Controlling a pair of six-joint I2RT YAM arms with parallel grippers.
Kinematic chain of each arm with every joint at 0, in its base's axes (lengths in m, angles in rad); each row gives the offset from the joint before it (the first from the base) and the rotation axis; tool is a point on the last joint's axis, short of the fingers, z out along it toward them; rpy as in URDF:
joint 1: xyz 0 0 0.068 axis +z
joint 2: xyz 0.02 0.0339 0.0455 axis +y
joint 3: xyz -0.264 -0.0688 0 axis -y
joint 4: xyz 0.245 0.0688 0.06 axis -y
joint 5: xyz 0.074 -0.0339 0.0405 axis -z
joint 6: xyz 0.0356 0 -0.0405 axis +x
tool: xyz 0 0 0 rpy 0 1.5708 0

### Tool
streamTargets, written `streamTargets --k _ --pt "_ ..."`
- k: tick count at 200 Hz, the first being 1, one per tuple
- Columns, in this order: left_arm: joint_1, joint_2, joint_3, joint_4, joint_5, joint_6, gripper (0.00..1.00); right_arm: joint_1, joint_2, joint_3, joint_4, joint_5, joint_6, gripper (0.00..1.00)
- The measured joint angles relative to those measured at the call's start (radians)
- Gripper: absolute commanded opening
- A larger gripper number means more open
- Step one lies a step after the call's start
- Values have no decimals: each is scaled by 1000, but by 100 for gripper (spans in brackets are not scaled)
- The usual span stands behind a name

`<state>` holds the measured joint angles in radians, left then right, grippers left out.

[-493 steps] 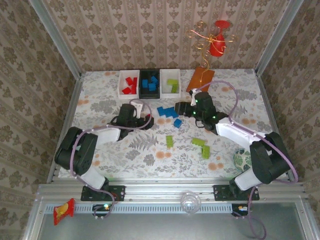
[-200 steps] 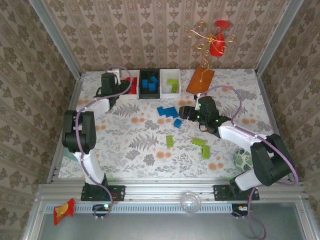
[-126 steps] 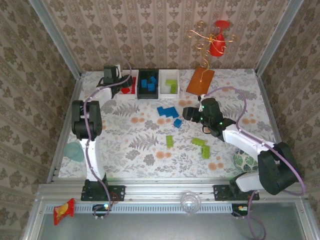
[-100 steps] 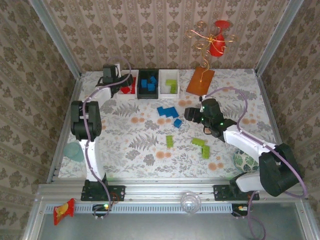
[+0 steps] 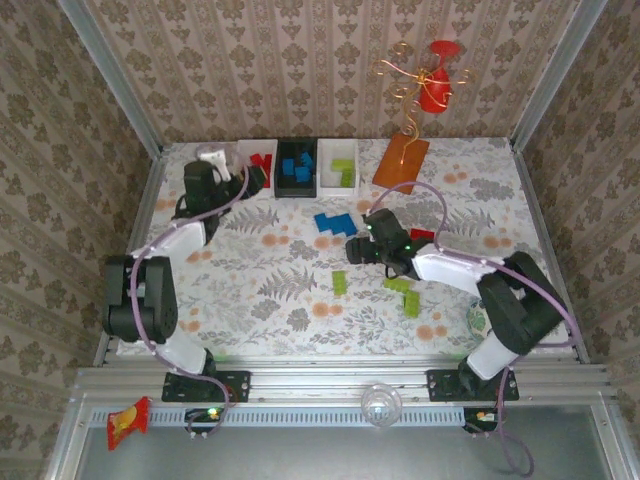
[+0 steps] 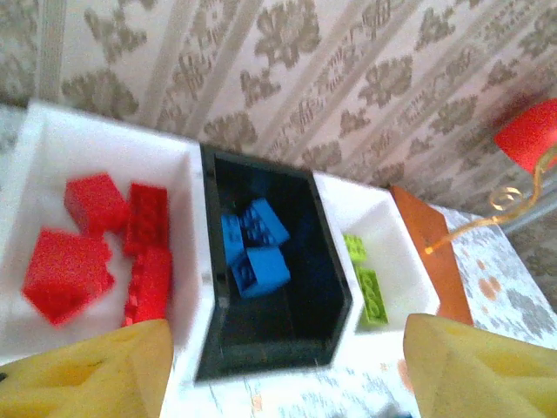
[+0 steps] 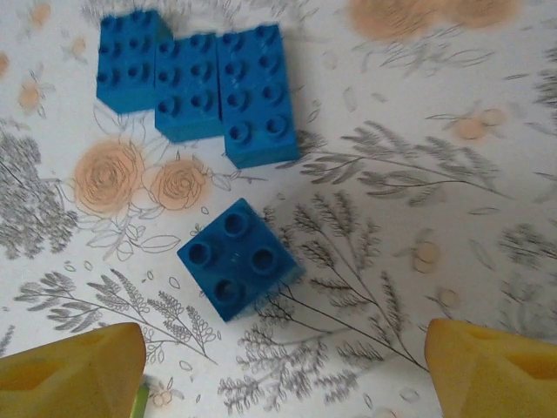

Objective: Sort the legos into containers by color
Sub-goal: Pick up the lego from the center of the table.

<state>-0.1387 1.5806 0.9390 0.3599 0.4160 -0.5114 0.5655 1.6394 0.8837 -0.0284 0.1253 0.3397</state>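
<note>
Now, your right gripper is spread wide over a lone blue brick on the table, 3 blue bricks just beyond. Your left gripper is spread too & empty, near the bins

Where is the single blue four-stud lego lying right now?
In the right wrist view the four-stud blue lego lies alone on the table, just below three side-by-side blue legos, ahead of the open right gripper.
</note>
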Motion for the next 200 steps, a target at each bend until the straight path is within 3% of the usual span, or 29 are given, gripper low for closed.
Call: streamTargets --k 40,81,129,163,200 --pt "-18 -147 -180 -30 -6 -5 72 21 156 114 -8 2 -86 75" --pt "-19 -257 -259 -49 -29 5 73 26 254 203 -49 23 -166 63" --pt "-25 -264 -285 -81 -38 17 73 35 269 217 -72 -29 -240 51" --pt "-25 -264 -287 -84 -39 18 73 55 269 222 -86 -43 -257 33" --pt "-25 -266 -294 -83 -42 18 73 61 251 224 -76 -71 -235 29"
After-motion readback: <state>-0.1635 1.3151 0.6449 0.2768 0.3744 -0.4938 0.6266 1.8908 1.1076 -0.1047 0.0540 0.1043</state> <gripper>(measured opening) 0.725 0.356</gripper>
